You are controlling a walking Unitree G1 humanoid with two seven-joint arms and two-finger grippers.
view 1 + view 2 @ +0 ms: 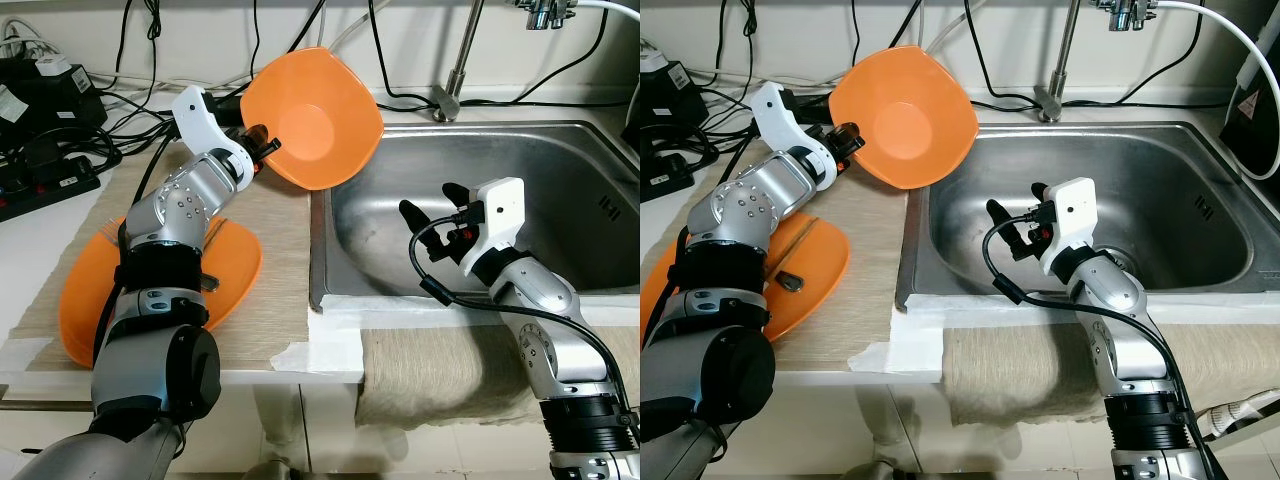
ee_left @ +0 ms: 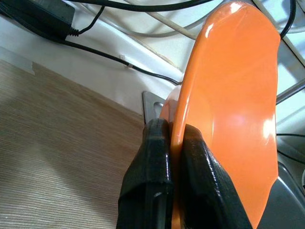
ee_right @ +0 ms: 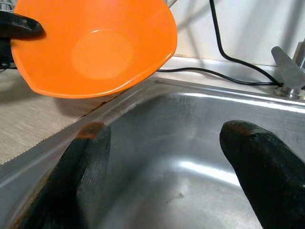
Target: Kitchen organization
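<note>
The left gripper (image 1: 262, 146) grasps the orange bowl (image 1: 315, 117) by its rim, tilted over the sink (image 1: 560, 140) edge, probably for stacking on the orange plate (image 1: 235, 265), while the right gripper (image 1: 428, 208) waits with fingers spread above the sink.

1. Bright, even light; head views sharp.
2. Glare streaks on sink (image 1: 560, 160) steel, gloss spots on orange bowl (image 2: 238, 95).
3. Wrist views: black fingers (image 3: 86, 176) close-up, soft-focus.
4. Soft shadows under bowl.

steel sink (image 1: 560, 150) set in white counter (image 1: 40, 250), woven mat (image 1: 270, 250).
</note>
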